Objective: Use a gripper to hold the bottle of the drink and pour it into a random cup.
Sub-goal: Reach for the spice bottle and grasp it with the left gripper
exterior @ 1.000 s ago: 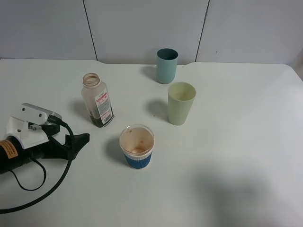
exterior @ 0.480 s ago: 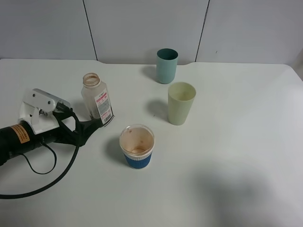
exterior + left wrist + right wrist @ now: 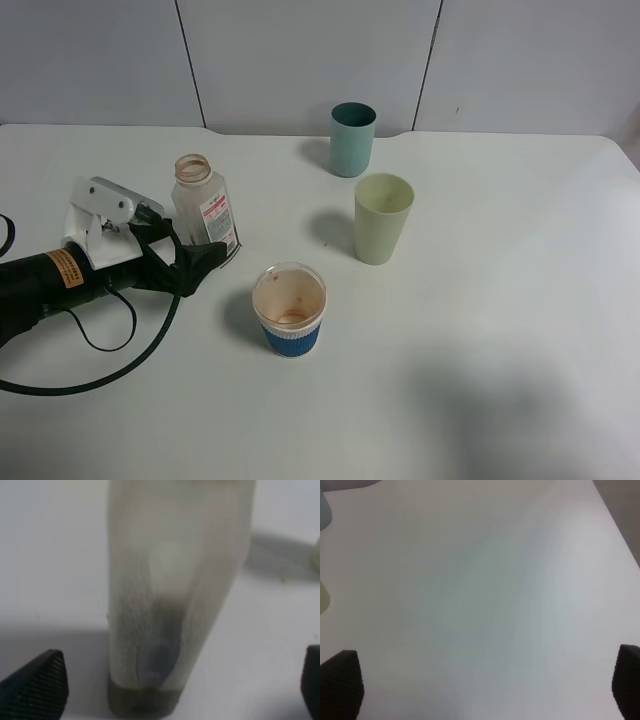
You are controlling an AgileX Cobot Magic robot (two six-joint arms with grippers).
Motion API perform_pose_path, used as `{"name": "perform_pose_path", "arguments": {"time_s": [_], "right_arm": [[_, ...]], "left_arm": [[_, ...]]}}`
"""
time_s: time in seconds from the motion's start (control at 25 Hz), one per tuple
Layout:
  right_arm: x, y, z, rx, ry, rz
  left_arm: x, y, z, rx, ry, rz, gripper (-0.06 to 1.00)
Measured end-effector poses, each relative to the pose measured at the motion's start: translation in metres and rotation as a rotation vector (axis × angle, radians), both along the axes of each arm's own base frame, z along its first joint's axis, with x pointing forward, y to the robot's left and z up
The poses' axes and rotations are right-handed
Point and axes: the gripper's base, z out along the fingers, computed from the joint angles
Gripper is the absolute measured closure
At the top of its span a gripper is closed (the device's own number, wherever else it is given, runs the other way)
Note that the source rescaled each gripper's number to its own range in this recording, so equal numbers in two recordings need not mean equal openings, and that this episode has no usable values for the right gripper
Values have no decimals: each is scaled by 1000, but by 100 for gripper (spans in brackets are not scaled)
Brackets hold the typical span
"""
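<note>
**A:** What stands nearest on the table (image 3: 480, 400)?

**B:** The cup (image 3: 290, 312) with the blue ribbed sleeve, upright, with brown stains inside.

**A:** And behind it?

**B:** Off to its left is the left gripper (image 3: 192, 258), lying low over the table. Its jaws are spread wide, with the base of the bottle (image 3: 205, 215) in the gap between them. The fingertips (image 3: 37, 685) are clear of its sides, so nothing is gripped. The bottle stands upright and uncapped, with dark liquid at the bottom.

**A:** Farther back?

**B:** A pale green cup (image 3: 383, 220), then a teal cup (image 3: 352, 140) near the far edge.

**A:** The right gripper (image 3: 485, 685)?

**B:** It is spread wide above the table, holding nothing.
</note>
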Motion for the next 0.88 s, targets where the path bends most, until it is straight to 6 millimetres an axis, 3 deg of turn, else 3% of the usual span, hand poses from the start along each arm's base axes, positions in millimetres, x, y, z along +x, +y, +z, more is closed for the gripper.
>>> {"name": "perform_pose_path", "arguments": {"time_s": [0.88], "right_arm": [[0,0,0,0,0,0]], "left_arm": [[45,-29,-31,-9,-11,-56,8]]}}
